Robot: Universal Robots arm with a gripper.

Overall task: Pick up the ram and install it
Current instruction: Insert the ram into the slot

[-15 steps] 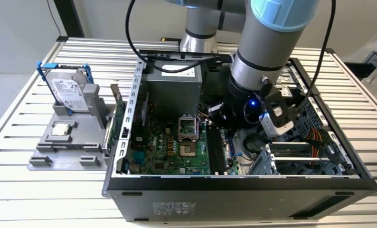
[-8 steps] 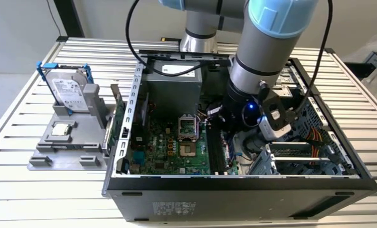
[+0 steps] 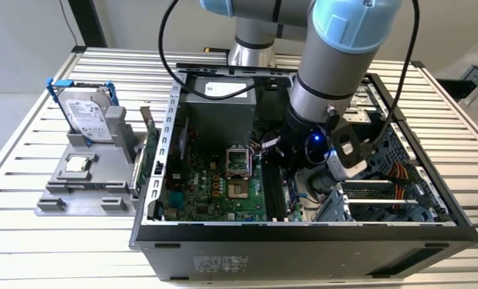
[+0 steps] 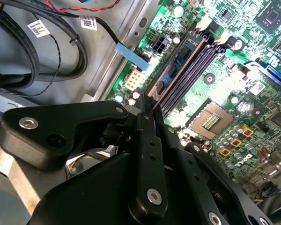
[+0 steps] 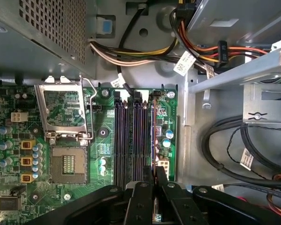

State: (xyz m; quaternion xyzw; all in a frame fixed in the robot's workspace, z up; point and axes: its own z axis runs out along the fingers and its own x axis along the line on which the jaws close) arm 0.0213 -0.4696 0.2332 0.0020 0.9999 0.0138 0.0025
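A robot arm reaches down into an open computer case lying on a slatted metal table, its wrist low over the far side of the motherboard from the exterior view's left.

In both wrist views the gripper sits at one end of the memory slots, its black fingers drawn narrow and closed on the end of the ram. The ram is held on edge at the slots, on the side nearest the board's edge and the bare case wall, and runs along the slots away from the fingers. The slots beside it are unfilled. Whether the ram is in a slot at all, let alone pressed fully home, cannot be told.

An open processor socket lies on the board near the slots, with its metal latch frame raised beside it. Bundled yellow, orange and black cables cross the case floor beyond the slots.

Outside the case, at the exterior view's left, a grey holder carries a hard drive upright in a blue frame and a small square chip lying flat, both well apart from the arm.
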